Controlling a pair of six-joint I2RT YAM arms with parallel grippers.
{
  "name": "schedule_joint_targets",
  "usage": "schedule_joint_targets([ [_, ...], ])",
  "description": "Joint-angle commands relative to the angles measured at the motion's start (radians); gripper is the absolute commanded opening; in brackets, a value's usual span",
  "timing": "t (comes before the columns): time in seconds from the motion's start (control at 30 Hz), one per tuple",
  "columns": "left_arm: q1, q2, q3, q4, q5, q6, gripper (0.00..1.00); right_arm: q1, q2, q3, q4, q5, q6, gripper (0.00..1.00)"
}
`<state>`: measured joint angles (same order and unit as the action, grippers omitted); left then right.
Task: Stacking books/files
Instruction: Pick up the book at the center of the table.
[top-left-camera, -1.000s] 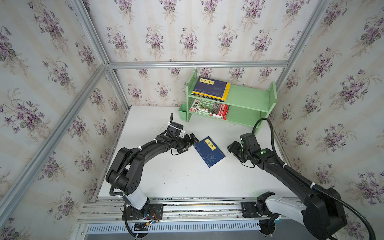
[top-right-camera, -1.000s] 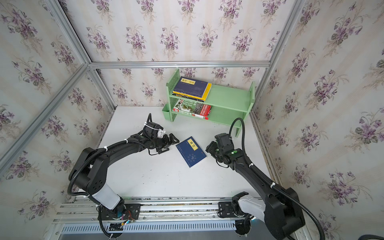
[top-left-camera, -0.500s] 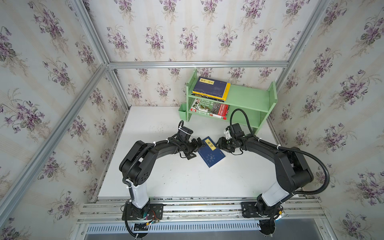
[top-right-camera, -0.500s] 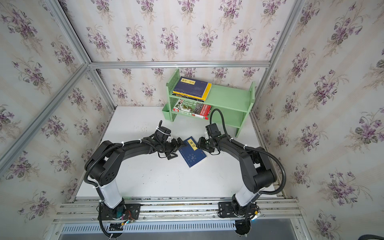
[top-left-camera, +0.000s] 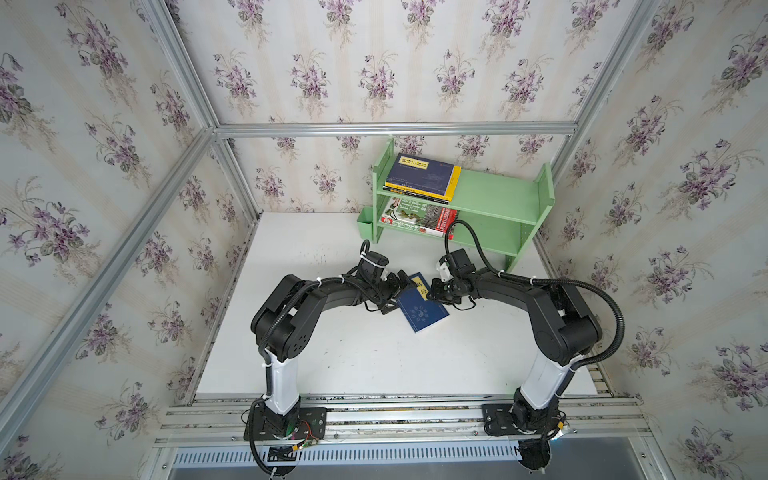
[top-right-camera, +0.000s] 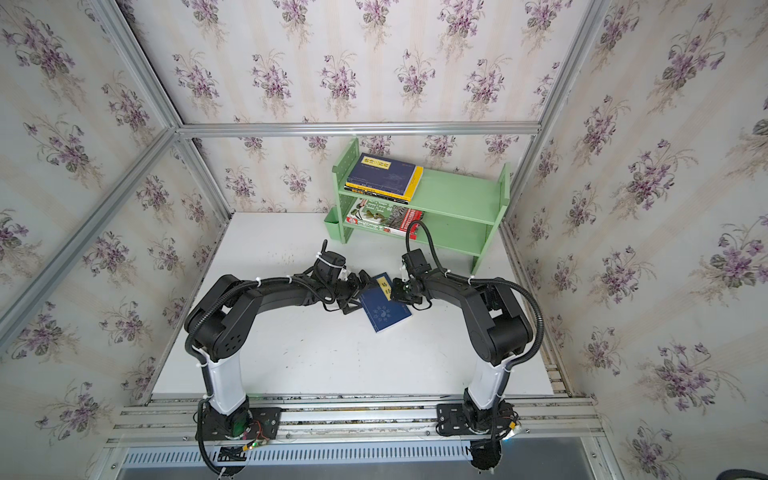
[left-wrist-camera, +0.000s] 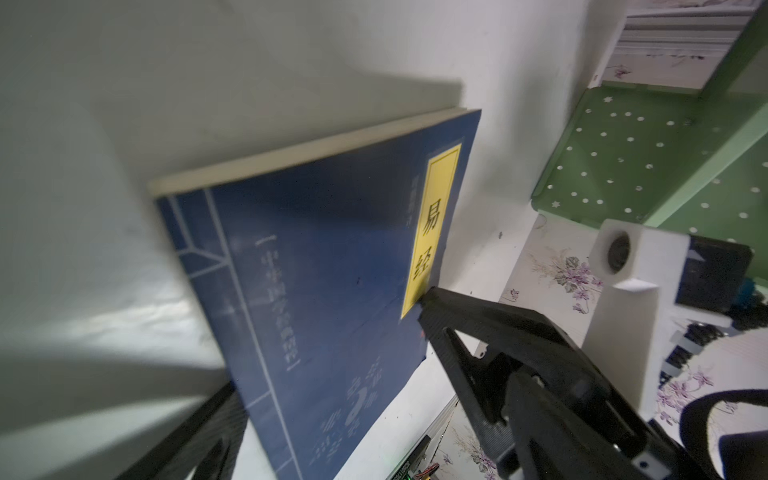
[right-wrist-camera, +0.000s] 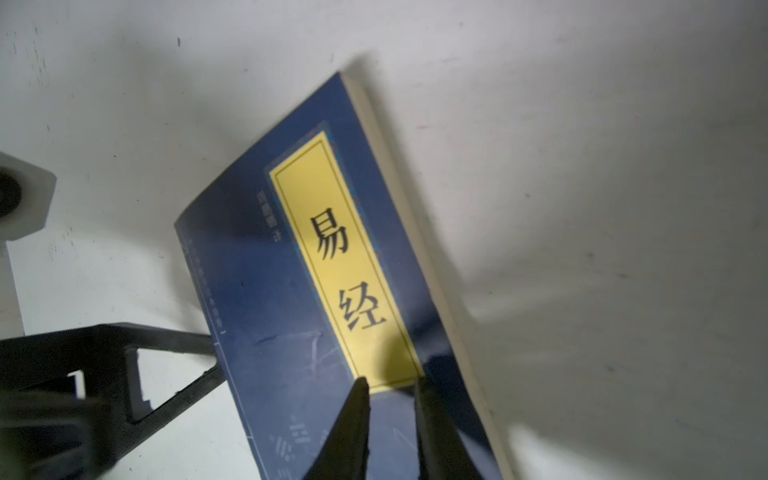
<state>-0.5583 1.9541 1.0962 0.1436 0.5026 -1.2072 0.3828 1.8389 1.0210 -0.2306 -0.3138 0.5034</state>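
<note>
Clearly, in both top views the book (top-left-camera: 423, 307) (top-right-camera: 384, 311) lies aslant on the worktop (top-left-camera: 340, 357) (top-right-camera: 316, 357), in front of the shelf (top-left-camera: 494, 195) (top-right-camera: 455, 191) and between the two tools. The left tool (top-left-camera: 395, 292) (top-right-camera: 358, 292) is spread wide at the book's edge nearer the left arm. One of its fingers is by the far corner, the other further along that edge. The right tool (top-left-camera: 433, 293) (top-right-camera: 395, 293) reaches the book's opposite side, at the yellow label (top-left-camera: 422, 287) (top-right-camera: 385, 287); how its jaws stand is too small to judge here. On the shelf's upper tier a stack (top-left-camera: 419, 176) (top-right-camera: 382, 174) lies flat at one end, a navy cover on top with yellow and black beneath. On the lower tier lies the plant book (top-left-camera: 419, 216) (top-right-camera: 384, 216).

From the left wrist, the book (left-wrist-camera: 324, 270) fills the middle, navy cover up, pale page edges showing. One left finger (left-wrist-camera: 199, 436) sits blurred beside the spine side. The right tool (left-wrist-camera: 430, 301) is seen side-on, its tip meeting the cover at the end of the label (left-wrist-camera: 434, 232). The shelf's perforated side (left-wrist-camera: 644, 158) stands beyond.

From the right wrist, the right tool (right-wrist-camera: 391, 379) is over the book (right-wrist-camera: 257, 299), its two tips a narrow gap apart at the end of the label (right-wrist-camera: 345, 266), with only the cover showing between them. One left finger (right-wrist-camera: 174, 337) meets the book's spine edge.
</note>
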Motion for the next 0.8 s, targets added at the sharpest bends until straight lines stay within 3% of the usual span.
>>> schedule_joint_targets([
  [0.0, -0.002, 0.003, -0.011, 0.164, 0.014, -0.046, 0.99, 0.011, 0.079, -0.016, -0.111, -0.006, -0.014, 0.23],
  [0.23, 0.0, -0.043, -0.084, 0.47, 0.019, -0.079, 0.98, 0.011, 0.133, -0.004, -0.094, -0.06, 0.001, 0.22],
  [0.33, 0.0, -0.045, -0.101, 0.551, 0.016, -0.104, 0.92, 0.011, 0.143, -0.002, -0.086, -0.077, 0.013, 0.21],
  [0.6, 0.0, -0.047, -0.08, 0.314, -0.033, -0.071, 0.59, 0.01, 0.11, -0.01, -0.089, -0.079, 0.034, 0.21],
  [0.77, 0.0, -0.068, -0.054, 0.216, -0.056, -0.013, 0.46, 0.011, 0.079, -0.005, -0.093, -0.082, 0.043, 0.22],
])
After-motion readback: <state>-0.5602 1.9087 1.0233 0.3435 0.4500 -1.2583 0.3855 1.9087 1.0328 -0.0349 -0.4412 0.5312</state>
